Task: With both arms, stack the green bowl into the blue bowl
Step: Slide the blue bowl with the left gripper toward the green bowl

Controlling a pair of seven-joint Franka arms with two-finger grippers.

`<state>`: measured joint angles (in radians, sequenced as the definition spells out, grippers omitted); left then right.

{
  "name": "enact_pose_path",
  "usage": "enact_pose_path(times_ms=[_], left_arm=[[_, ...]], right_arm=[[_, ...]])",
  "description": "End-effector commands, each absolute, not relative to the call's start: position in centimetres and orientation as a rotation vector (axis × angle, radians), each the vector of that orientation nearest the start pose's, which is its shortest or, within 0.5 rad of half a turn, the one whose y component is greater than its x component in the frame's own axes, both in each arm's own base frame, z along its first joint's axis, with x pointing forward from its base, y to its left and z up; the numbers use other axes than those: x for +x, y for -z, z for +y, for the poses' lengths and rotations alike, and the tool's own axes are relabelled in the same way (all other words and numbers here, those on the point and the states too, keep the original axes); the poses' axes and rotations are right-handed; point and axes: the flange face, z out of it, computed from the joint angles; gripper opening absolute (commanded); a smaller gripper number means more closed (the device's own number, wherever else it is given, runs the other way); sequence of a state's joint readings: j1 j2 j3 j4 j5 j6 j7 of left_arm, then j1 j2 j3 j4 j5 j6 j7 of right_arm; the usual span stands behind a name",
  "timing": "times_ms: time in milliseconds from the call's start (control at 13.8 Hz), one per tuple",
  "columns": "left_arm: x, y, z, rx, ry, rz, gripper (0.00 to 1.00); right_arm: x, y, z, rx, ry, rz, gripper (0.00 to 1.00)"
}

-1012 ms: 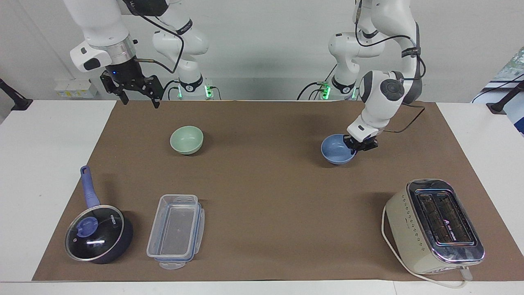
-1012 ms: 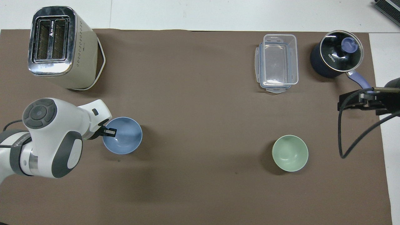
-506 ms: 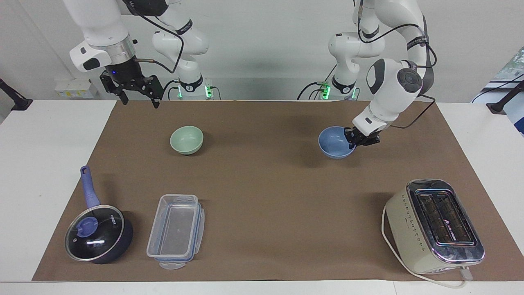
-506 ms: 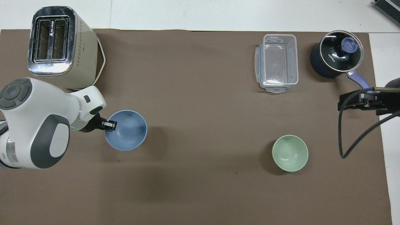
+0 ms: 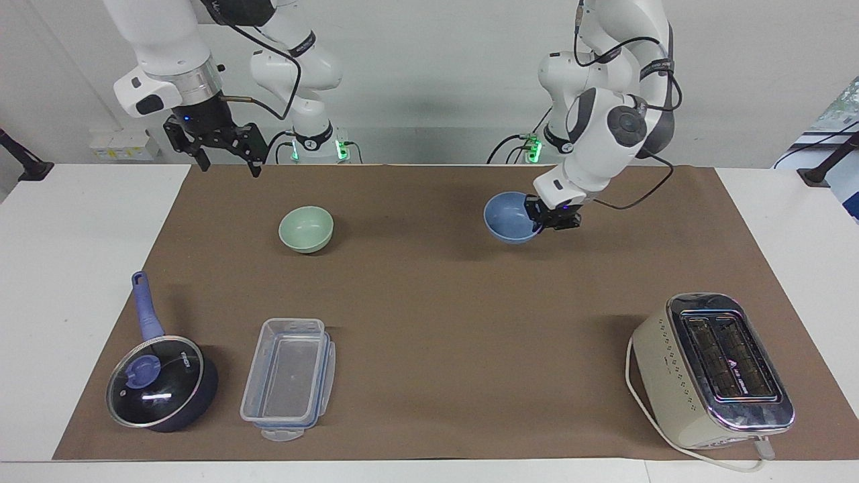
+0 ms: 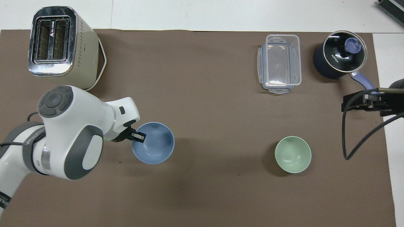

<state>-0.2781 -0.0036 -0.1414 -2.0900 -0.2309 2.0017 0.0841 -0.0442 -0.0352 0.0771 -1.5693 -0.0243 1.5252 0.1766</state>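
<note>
left arm: reaches in low, elbow bent, wrist tipped down toward the counter's middle
left tool [image 5: 539, 220]: clamped on the rim of the blue bowl [image 5: 508, 216], one finger inside, bowl up off the counter
right arm: just waiting, raised at its own end
right tool [image 5: 225, 155]: pointing down, fingers [image 5: 255, 166] spread wide, nothing in them
</note>
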Motion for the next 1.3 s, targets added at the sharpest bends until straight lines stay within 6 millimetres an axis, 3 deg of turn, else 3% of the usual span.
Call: enact_pose_path(times_ms=[0,217,361,578,795,867,940,1229], left_arm=[[46.6,-42.1,-27.1,-3.279,-0.168,0.594,0.0],[44.2,-40.9,-31.1,-3.284,-0.16,0.531,0.0],[42.1,-38.9,-33.1,-3.293,-0.123,0.478,0.0],[39.9,-36.0,-35.6,-3.289,-0.105,0.484,0.0],[38.6,-33.4,-36.4,-3.288,-0.092,0.456,0.0],[38.4,-32.7,-36.2,-3.287,-0.087,0.452,0.13],[38.3,-31.7,-36.1,-3.287,-0.075,0.45,0.99],[38.8,-33.3,-35.8,-3.295,-0.064,0.446,1.0]], right_arm=[[53.2,-64.2,1.4,-3.153,-0.007,0.248,1.0],[53.2,-64.2,1.4,-3.153,-0.007,0.248,1.0],[53.2,-64.2,1.4,-3.153,-0.007,0.248,1.0],[53.2,-64.1,1.4,-3.152,-0.009,0.253,1.0],[53.2,-64.1,1.4,-3.152,-0.009,0.253,1.0],[53.2,-64.2,1.4,-3.152,-0.007,0.253,1.0],[53.2,-64.1,1.4,-3.152,-0.009,0.253,1.0],[53.2,-64.0,1.4,-3.153,-0.011,0.253,1.0]])
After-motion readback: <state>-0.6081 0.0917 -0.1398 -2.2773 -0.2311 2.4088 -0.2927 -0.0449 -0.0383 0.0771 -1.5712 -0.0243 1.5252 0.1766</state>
